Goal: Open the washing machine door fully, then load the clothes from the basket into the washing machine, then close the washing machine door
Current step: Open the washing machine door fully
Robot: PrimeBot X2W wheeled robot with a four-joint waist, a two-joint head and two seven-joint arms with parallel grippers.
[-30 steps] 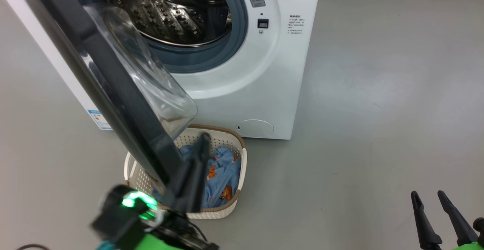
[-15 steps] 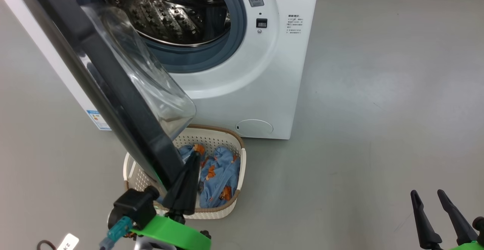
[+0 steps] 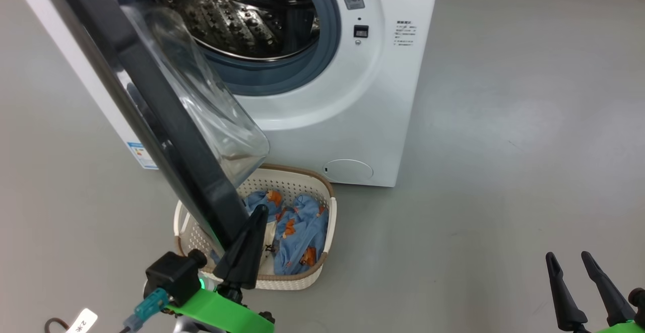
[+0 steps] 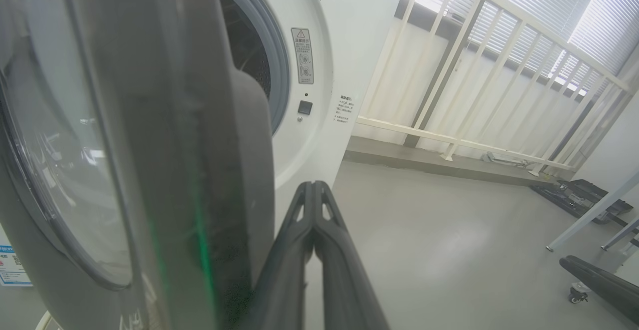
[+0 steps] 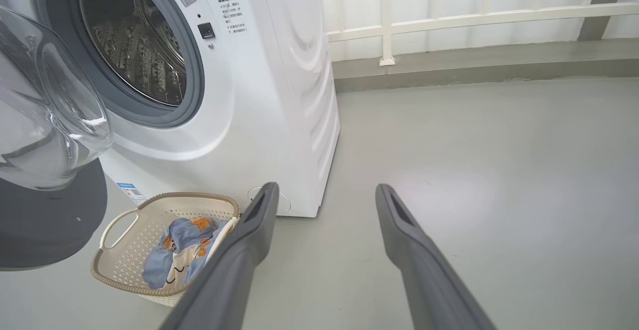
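well, the large round washing machine door [image 3: 169, 136], a glossy black rim around a bulging clear glass porthole, stands part-open, swung out from the front of the big white front-loading washing machine [image 3: 352, 116] and overhanging the small cream perforated plastic basket [image 3: 308, 173] at the machine's foot. it looks rigid and fairly heavy, turning only on its hinge, so a push on the rim's free edge should move it best; the glass looks too slick to pinch. the left gripper [image 3: 260, 208], dark fingers pressed together and empty, lies at that edge on the side facing the machine; whether it touches i cannot tell. the right gripper [image 3: 569, 255] hovers spread wide, holding nothing, well off the machine's right side. soft, limp light blue clothes [image 3: 302, 227] with orange animals lie in the basket.
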